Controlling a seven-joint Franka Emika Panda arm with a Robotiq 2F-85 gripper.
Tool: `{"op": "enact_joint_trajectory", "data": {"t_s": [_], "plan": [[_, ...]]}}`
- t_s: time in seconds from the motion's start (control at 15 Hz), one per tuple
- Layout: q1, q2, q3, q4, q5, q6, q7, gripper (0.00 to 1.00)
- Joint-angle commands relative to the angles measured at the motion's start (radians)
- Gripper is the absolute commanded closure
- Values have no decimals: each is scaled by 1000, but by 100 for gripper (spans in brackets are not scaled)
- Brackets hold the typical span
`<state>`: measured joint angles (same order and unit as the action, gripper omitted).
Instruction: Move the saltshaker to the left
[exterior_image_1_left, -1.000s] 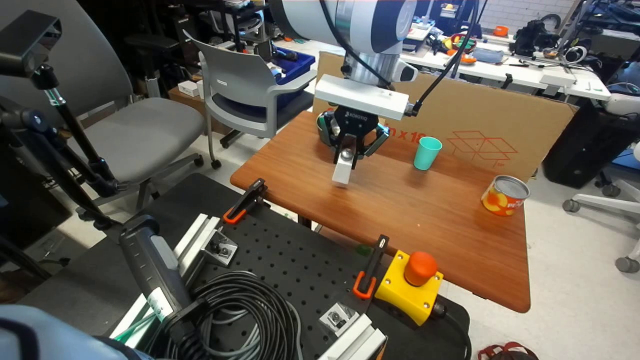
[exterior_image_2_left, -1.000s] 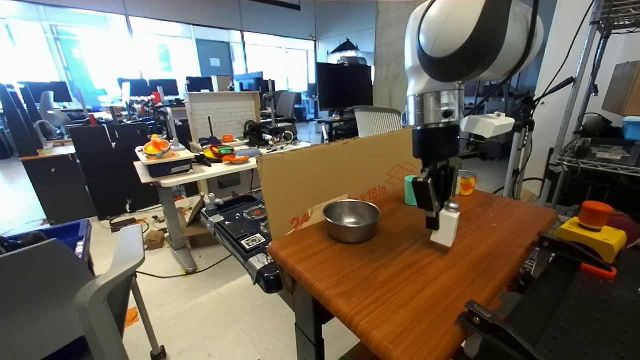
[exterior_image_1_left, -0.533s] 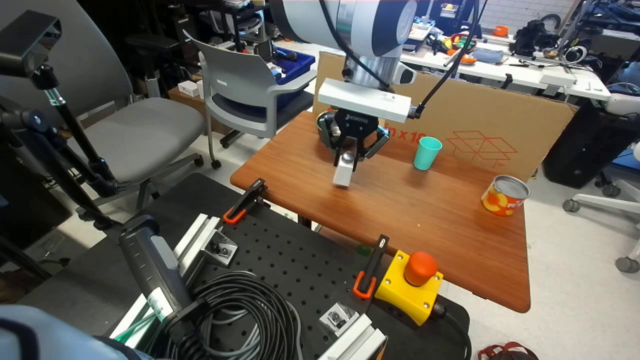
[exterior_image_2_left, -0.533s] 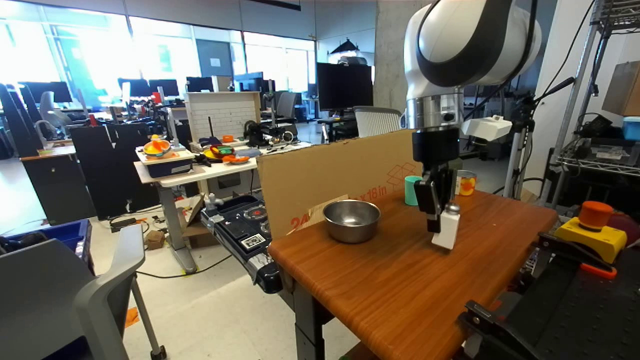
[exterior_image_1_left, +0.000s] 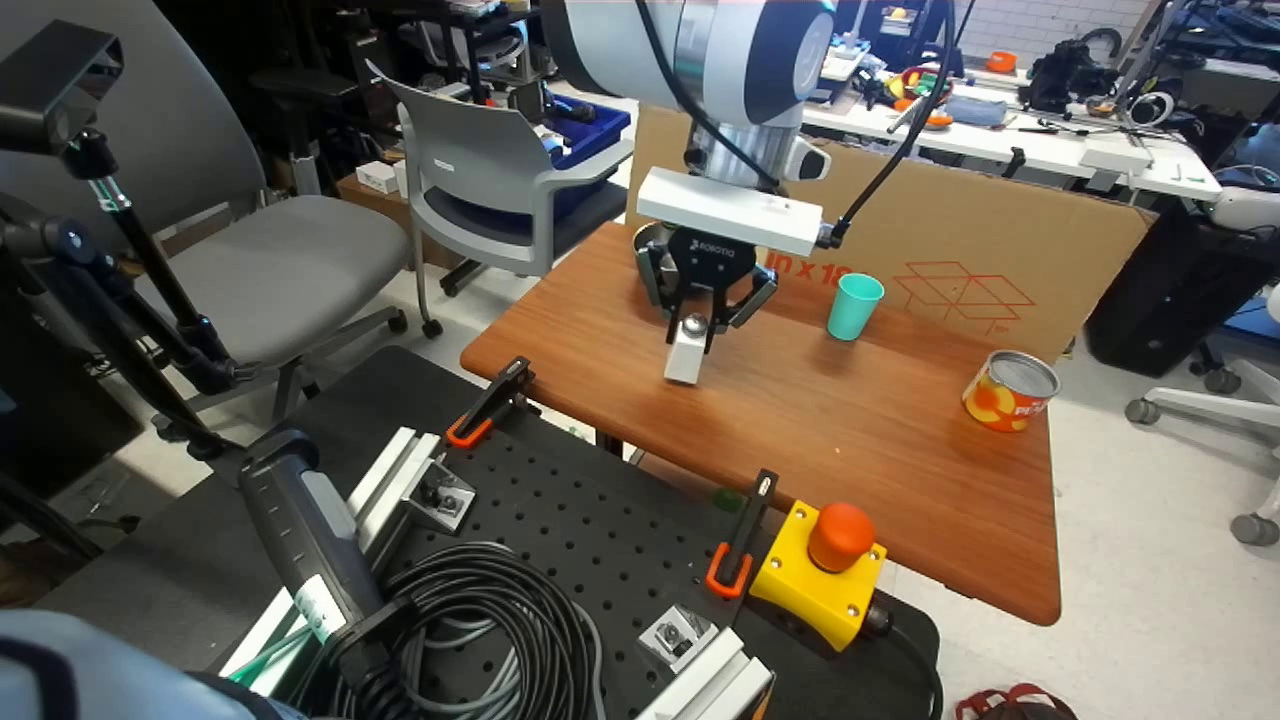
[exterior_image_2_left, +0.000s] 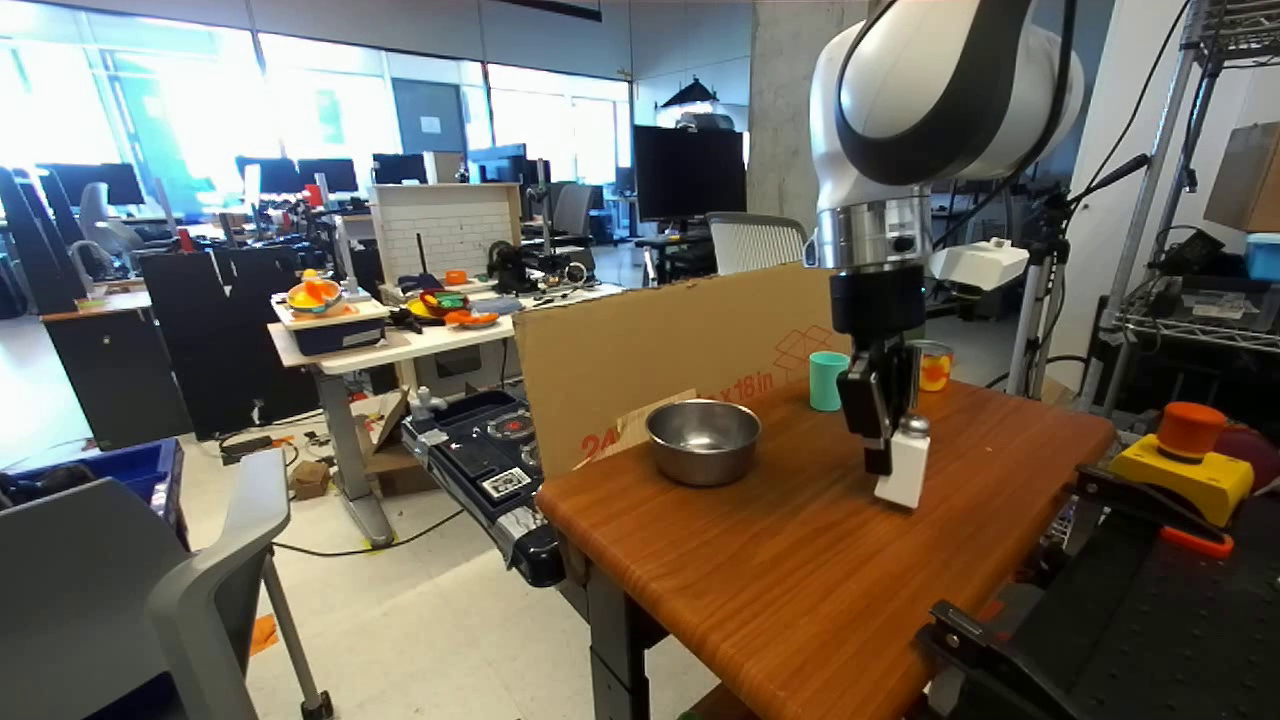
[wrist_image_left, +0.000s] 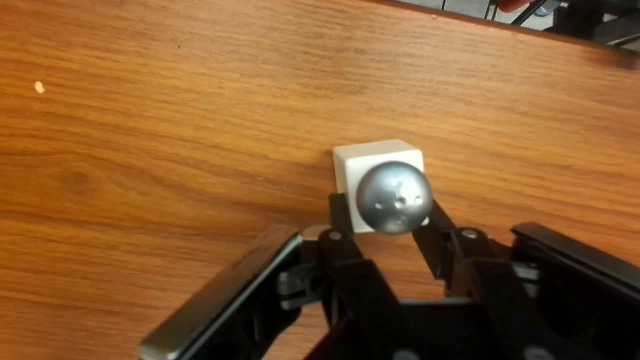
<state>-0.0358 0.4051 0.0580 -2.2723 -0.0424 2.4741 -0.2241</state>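
My pincer (wrist_image_left: 386, 216) pinches the leaning salt shaker (exterior_image_2_left: 907, 468). The green cup (exterior_image_1_left: 855, 307) and the can (exterior_image_1_left: 1010, 392) stand apart from my pincer, on the worktop (exterior_image_1_left: 800, 420).

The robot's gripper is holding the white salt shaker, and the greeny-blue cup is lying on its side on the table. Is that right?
Not quite: the greeny-blue cup isn't lying on its side. It stands upright on the table, as both exterior views show. The rest is right: the gripper is holding the white salt shaker.
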Motion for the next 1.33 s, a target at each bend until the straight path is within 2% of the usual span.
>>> {"op": "enact_joint_trajectory", "data": {"t_s": [0.0,0.07,0.4,0.47,0.87,1.0,1.07,1.27], "plan": [[13,4,-21,9,-34,-32,17,38],[13,2,-23,8,-36,-37,21,38],[10,0,-22,7,-33,-41,15,3],[7,0,-19,6,-28,-35,9,0],[5,-5,-22,-1,-10,18,46,0],[-16,-9,-5,-8,55,75,58,0],[1,0,-16,3,18,24,51,0],[-4,-1,-16,3,39,40,61,0]]}}
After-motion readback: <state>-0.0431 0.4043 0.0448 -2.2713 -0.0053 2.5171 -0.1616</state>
